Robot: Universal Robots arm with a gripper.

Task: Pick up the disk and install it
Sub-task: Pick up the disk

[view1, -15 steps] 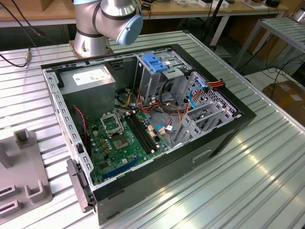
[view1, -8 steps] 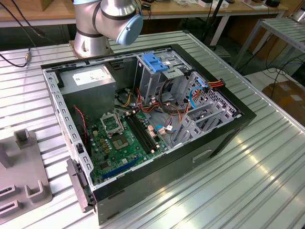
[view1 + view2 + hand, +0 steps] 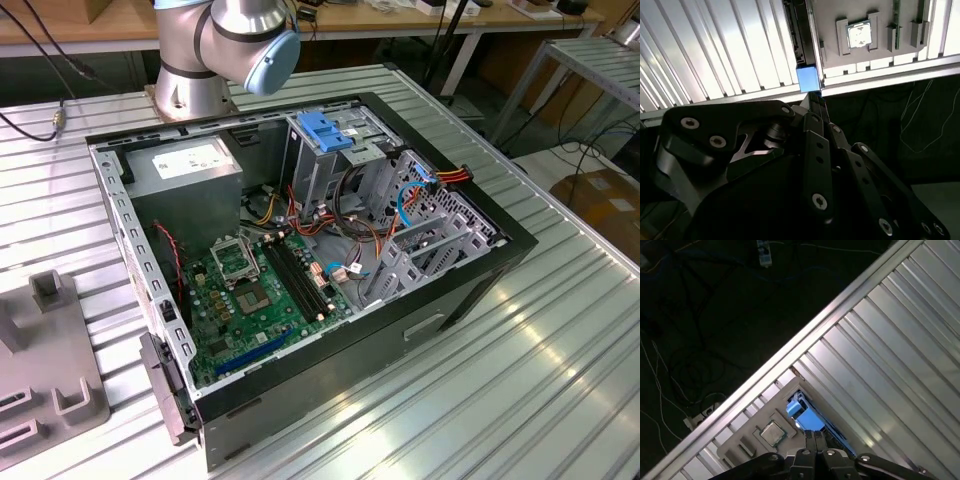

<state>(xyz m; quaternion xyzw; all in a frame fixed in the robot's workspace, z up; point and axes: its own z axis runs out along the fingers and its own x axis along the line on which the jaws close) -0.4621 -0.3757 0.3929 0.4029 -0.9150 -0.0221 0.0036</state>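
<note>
While the open computer case (image 3: 480, 270) lies on its side on the ribbed metal table (image 3: 520, 380) in the exterior view, with the arm (image 3: 230, 40) rising behind it, both wrist views look down past the gripper (image 3: 815, 434) (image 3: 813, 100) at another part of that table, close to its edge. The black fingers (image 3: 809, 440) are drawn together so that only a thin seam runs between their tips, and nothing shows pinched in that seam. Just beyond the tips is the disk (image 3: 804, 416) (image 3: 806, 79), seen edge-on as a narrow dark strip with a bright blue end. It runs along the side of a grey fixture plate (image 3: 740, 442) (image 3: 880, 15), between the plate and the bare ribs of the table, with the blue end towards the table's edge. In both wrist views the fingertips line up with that blue end, but they hang well above it. A square processor chip (image 3: 771, 433) (image 3: 859, 36) sits in a recess of the plate, near the disk. Inside the case, the green motherboard (image 3: 250, 290) lies flat, the grey power supply (image 3: 185, 165) stands in the far corner, and the metal drive cage (image 3: 325, 130) with its blue top stands beside loose cables.
</note>
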